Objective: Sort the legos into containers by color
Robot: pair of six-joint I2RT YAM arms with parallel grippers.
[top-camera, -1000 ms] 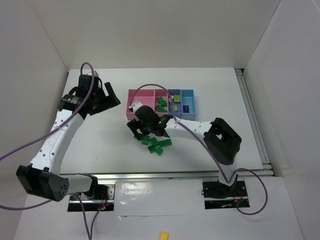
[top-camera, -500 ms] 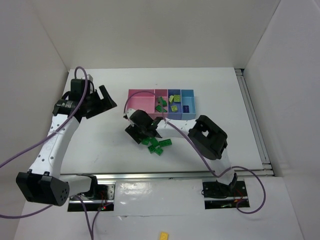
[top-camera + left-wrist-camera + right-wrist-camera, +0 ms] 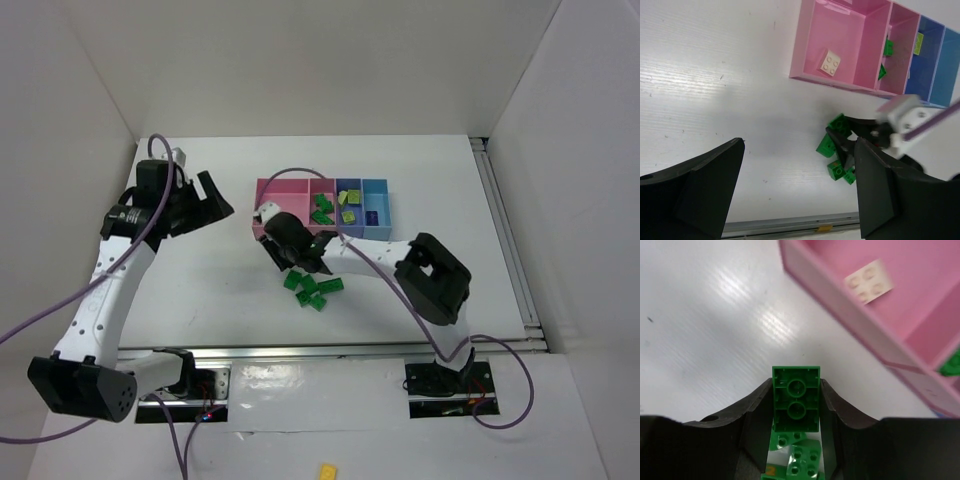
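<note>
My right gripper (image 3: pixel 796 390) is shut on a green lego (image 3: pixel 796 399), held underside up between both fingers, just above the table. Several more green legos (image 3: pixel 312 288) lie in a pile right in front of it, also seen under the jaws (image 3: pixel 797 457). The containers stand just beyond: a large pink tray (image 3: pixel 285 188), a narrow pink tray (image 3: pixel 322 186) with green legos, a blue tray (image 3: pixel 349 185) with yellow-green ones, and a light blue tray (image 3: pixel 376 187). My left gripper (image 3: pixel 800 141) hangs open over bare table, left of the trays (image 3: pixel 205 200).
A cream brick (image 3: pixel 830 62) lies in the large pink tray. A metal rail (image 3: pixel 330 350) runs along the near table edge. White walls close in the left, back and right. A yellow brick (image 3: pixel 327 469) lies below the table front.
My right gripper went down to the left end of the green pile, shut on one green lego, and has drawn back a little towards the pink tray. The left arm shifted slightly left.
</note>
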